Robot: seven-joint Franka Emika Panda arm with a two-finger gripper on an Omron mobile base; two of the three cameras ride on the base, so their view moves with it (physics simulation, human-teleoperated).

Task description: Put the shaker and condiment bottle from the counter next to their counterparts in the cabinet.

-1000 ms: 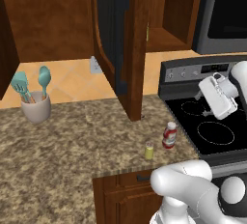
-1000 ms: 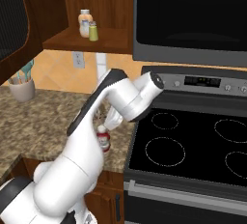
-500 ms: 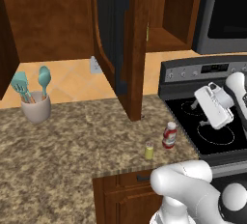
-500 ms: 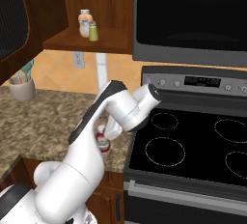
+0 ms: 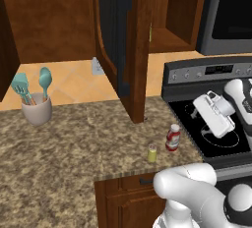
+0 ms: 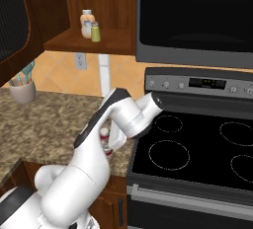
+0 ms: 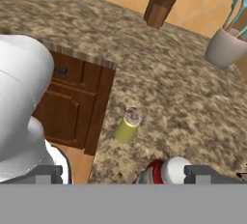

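Standing near the front edge of the speckled bench [image 5: 74, 148], the shaker [image 5: 152, 153] and the condiment bottle [image 5: 173, 137] sit upright just beside each other, the red bottle slightly behind and to the right of the yellow-green cylinder, close to the black stove [image 5: 216, 128]. The gripper [image 5: 199, 111] hangs above the stove's left side, a little to the right of the bottle, its fingers spread wide and grasping nothing. From the hand camera the shaker [image 7: 128, 126] appears in the middle with its grey cap toward the lens, and the white cap of the condiment bottle [image 7: 166, 171] peeks up at the bottom between the two dark finger tips. The cabinet [image 5: 125, 50] has its door swung open, the dark bar handle facing out, and from the right side a shelf [image 6: 94, 43] inside holds a small green shaker [image 6: 96, 32] beside a pale bottle [image 6: 87, 23]. Farther left on the bench stands a beige cup [image 5: 37, 109] with teal utensils, and a wooden knife block [image 7: 161, 1] shows at the back in the hand camera.
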